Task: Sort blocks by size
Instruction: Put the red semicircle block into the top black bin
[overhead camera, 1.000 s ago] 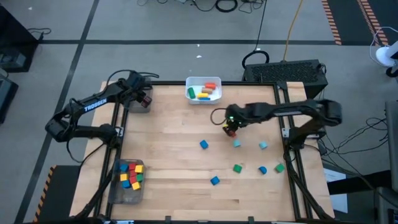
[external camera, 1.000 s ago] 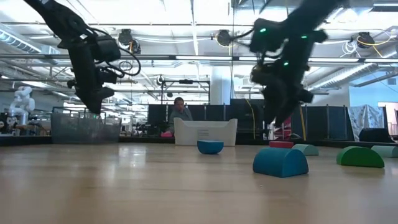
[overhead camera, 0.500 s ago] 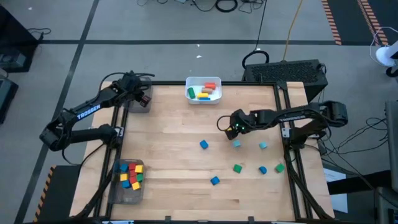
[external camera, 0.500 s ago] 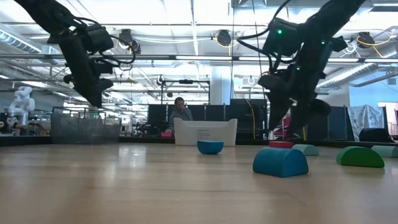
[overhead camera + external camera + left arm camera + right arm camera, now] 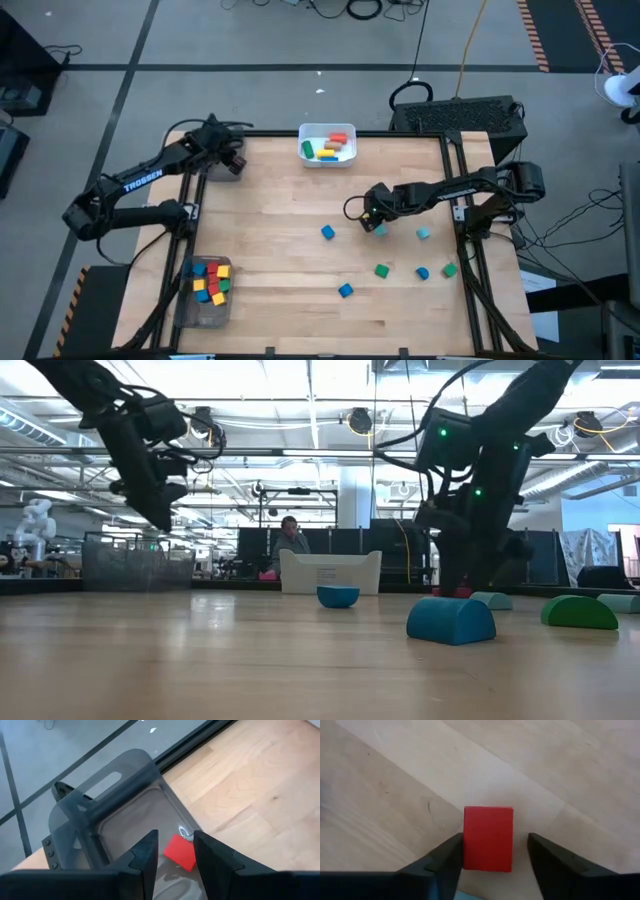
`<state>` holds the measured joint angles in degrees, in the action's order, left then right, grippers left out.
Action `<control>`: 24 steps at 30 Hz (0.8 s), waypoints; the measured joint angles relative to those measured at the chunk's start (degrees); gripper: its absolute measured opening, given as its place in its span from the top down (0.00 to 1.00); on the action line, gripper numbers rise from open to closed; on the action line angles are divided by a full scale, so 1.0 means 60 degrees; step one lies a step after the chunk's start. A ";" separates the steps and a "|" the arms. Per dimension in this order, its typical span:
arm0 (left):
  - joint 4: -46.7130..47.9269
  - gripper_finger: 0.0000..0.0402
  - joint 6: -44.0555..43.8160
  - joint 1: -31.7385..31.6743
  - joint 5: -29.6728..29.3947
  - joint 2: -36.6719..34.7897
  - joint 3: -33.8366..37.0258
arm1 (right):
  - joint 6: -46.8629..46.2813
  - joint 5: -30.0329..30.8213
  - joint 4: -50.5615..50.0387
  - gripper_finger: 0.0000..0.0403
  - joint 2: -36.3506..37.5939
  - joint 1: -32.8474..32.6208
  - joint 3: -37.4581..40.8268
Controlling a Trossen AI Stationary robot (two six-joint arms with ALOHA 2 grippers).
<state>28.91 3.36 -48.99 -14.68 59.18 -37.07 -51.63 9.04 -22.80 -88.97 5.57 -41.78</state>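
1. Your right gripper [image 5: 490,855] sat low over the middle right of the wooden table [image 5: 280,270], its fingers spread to either side of a red block [image 5: 488,838] that lay flat on the boards; one finger looked to be touching the block's edge and the other stood clear of it, so nothing was pinched.
2. In the low view the same gripper [image 5: 470,582] hung almost down to the tabletop, with a sliver of red showing at its foot.
3. Your left gripper [image 5: 175,852] hovered above the clear grey tray [image 5: 90,815] at the table's far left corner, fingers parted with a gap between them and gripping nothing; a second red block [image 5: 180,851] lay inside that tray beneath them.
4. The white bin [image 5: 328,144] at the far edge held green, yellow and red long pieces [image 5: 330,150].
5. Another clear tray [image 5: 205,285] at the near left corner held small cubes [image 5: 208,280] in red, blue, yellow and green.
6. Loose blocks remained scattered on the right half: a blue one [image 5: 327,232], a pale teal one [image 5: 423,234], a green one [image 5: 382,270], another blue [image 5: 345,290], one more blue [image 5: 422,273] and a green one [image 5: 449,269] near the right edge.
7. A person [image 5: 289,545] sat in the room beyond the table.
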 joint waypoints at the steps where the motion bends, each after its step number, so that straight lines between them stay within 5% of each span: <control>1: 0.0000 0.68 -0.0004 0.0059 0.0000 -0.0001 -0.0002 | 0.0008 -0.0002 0.0013 0.53 0.0000 0.0003 0.0000; 6: -0.0173 0.68 0.0036 0.0280 -0.0050 0.0003 -0.0001 | 0.0282 0.0000 0.0097 0.72 0.0000 0.0010 0.0000; 14: -0.1831 0.68 0.0369 0.0604 0.0487 -0.0231 -0.0002 | 0.1366 -0.0036 0.1442 0.73 0.0000 0.0096 -0.0120; 24: -0.1978 0.68 0.0459 0.0959 0.1120 -0.1855 -0.0002 | 0.3778 -0.0013 0.1861 0.73 -0.0630 0.0825 -0.2136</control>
<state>17.04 6.11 -43.23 -7.95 48.05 -37.08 -28.97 8.96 -11.64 -92.75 10.52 -54.60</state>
